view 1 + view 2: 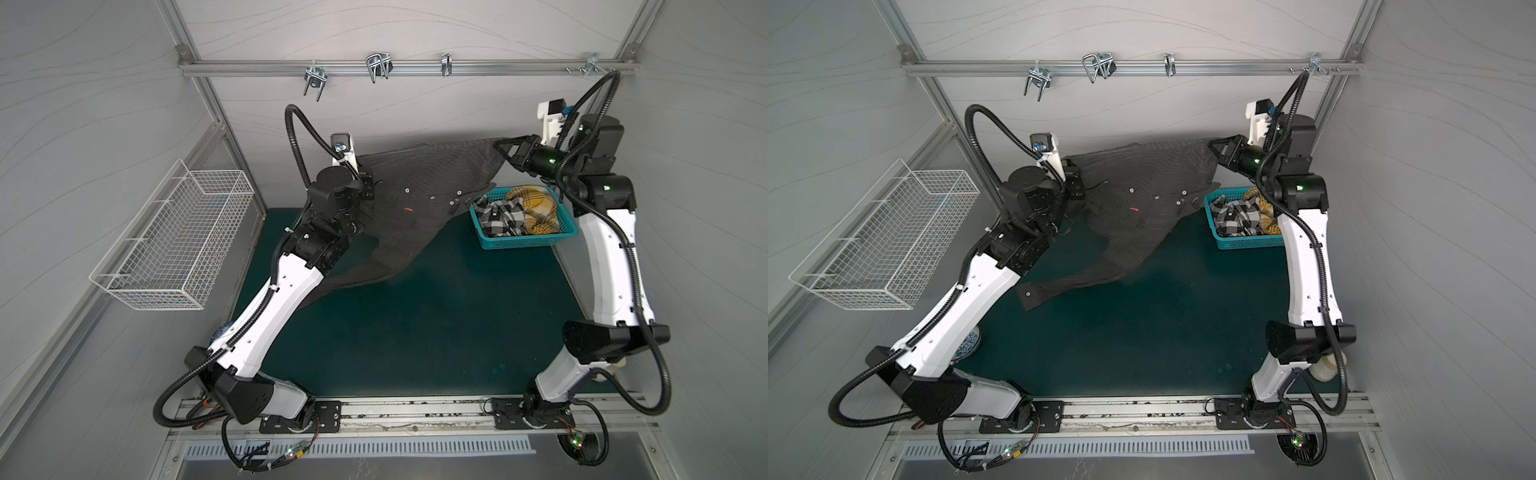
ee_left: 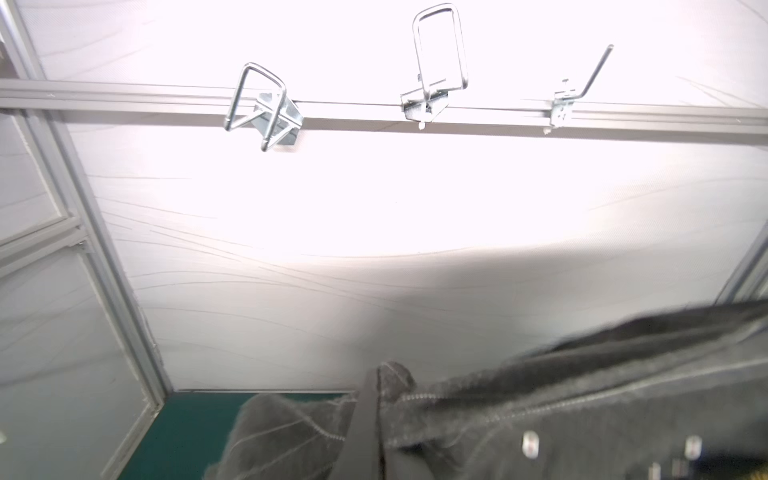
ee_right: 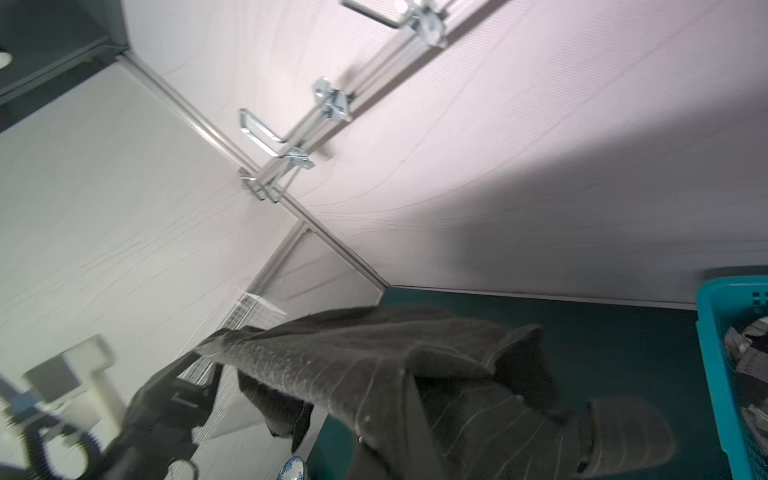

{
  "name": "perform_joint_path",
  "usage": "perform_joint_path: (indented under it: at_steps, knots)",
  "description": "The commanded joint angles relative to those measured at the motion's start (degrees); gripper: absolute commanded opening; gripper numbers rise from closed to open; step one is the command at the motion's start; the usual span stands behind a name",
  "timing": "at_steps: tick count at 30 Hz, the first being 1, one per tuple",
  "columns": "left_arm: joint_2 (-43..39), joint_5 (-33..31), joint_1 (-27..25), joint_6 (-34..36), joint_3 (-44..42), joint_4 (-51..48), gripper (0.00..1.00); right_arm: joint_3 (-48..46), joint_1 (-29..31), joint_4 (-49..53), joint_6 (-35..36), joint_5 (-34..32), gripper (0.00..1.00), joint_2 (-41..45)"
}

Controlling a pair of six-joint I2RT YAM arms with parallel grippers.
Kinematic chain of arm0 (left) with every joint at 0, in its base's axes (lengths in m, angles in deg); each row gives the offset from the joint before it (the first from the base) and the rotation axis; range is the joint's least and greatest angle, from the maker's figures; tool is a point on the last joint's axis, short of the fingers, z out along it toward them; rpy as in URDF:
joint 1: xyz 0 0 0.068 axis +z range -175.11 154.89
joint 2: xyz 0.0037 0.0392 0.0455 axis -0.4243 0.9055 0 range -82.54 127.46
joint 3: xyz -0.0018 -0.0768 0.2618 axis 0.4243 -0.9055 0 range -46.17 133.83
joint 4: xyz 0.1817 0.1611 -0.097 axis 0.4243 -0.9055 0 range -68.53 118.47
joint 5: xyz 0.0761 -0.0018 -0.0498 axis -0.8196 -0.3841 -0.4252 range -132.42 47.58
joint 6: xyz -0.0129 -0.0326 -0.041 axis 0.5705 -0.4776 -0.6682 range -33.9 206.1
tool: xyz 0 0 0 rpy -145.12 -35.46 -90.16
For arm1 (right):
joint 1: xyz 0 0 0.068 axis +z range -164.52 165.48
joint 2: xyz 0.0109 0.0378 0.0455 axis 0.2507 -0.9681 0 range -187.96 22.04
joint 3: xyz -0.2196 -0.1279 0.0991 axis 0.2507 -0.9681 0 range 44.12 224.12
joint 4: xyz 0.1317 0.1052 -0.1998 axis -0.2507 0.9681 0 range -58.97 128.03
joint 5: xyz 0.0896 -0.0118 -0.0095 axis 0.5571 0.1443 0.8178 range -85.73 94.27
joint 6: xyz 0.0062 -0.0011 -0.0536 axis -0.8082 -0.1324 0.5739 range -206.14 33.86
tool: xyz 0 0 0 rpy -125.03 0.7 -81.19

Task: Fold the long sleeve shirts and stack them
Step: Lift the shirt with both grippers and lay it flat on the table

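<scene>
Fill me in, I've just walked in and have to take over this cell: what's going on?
Both arms are holding the charcoal pinstriped shirt up between them at the back of the green table. The left gripper is shut on one edge and the right gripper on the opposite corner. The shirt's lower part trails onto the table. The black-and-white plaid shirt and the yellow plaid shirt lie crumpled in the teal basket. Nothing is folded or stacked yet.
</scene>
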Motion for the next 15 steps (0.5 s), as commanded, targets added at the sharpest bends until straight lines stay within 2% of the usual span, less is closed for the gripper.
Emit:
perform_joint_path:
  at_steps: [1,3,5,8,9,10,11,12,13,15]
  knots:
    - [-11.73,-9.87,2.46,-1.27,-10.61,-3.11,0.00,-16.10,-4.95,-5.71,0.19,-8.71,0.00,10.09]
    - [-18.52,-8.47,0.28,-7.25,-18.84,-9.62,0.00,-28.97,-4.87,-5.23,0.77,-8.87,0.00,16.24]
    - [-24.74,-7.15,-4.63,-13.06,-27.26,-17.12,0.00,-43.85,-3.68,-4.50,0.76,-11.00,0.00,22.77]
    - [-27.84,-1.56,-12.45,-27.19,-36.20,-31.61,0.00,-65.68,-0.63,-5.87,-0.13,-16.13,0.00,29.51]
    - [-28.03,-2.04,-15.00,-32.45,-38.55,-35.96,0.06,-70.54,0.47,-5.50,-0.30,-18.58,0.00,30.41]
    - [-28.46,-0.45,-17.59,-38.46,-41.34,-39.78,0.36,-75.43,1.22,-5.73,-0.43,-19.80,0.00,30.79]
    - [-29.17,3.65,-18.48,-42.93,-44.46,-42.30,0.60,-79.30,1.37,-5.86,-0.48,-20.29,0.00,30.75]
    - [-30.18,6.74,-18.59,-49.70,-46.68,-46.10,0.68,-81.90,1.34,-5.81,-0.41,-20.46,0.00,30.61]
    - [-31.60,8.97,-18.52,-55.19,-47.68,-49.90,0.70,-84.23,1.36,-5.93,-0.14,-20.38,0.00,30.89]
    - [-36.78,8.07,-18.52,-66.05,-47.32,-59.69,0.80,-87.16,2.00,-5.45,0.34,-20.24,0.00,31.58]
